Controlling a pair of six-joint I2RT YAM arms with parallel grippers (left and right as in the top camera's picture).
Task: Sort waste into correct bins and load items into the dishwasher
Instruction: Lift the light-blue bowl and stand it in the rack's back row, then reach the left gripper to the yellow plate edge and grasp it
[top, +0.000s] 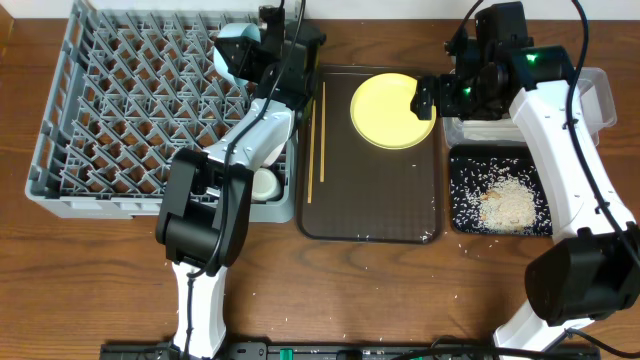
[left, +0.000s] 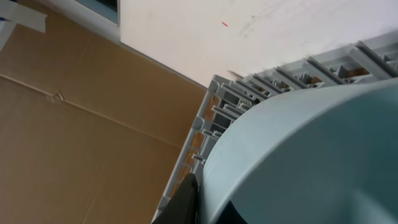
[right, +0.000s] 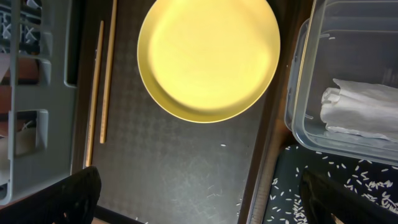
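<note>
Overhead shows left tool (top: 258, 57) grasping light blue bowl (top: 233, 50), right tool (top: 429, 97) released

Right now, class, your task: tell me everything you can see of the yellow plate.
The yellow plate is round, plain pale yellow, smooth, plastic-looking, with a shallow well and a raised rim. It is empty and looks clean, lying flat and right way up at the far end of the brown tray, its only visible contact. The chopsticks lie apart to its left. The open right hand hangs above without touching it.
</note>
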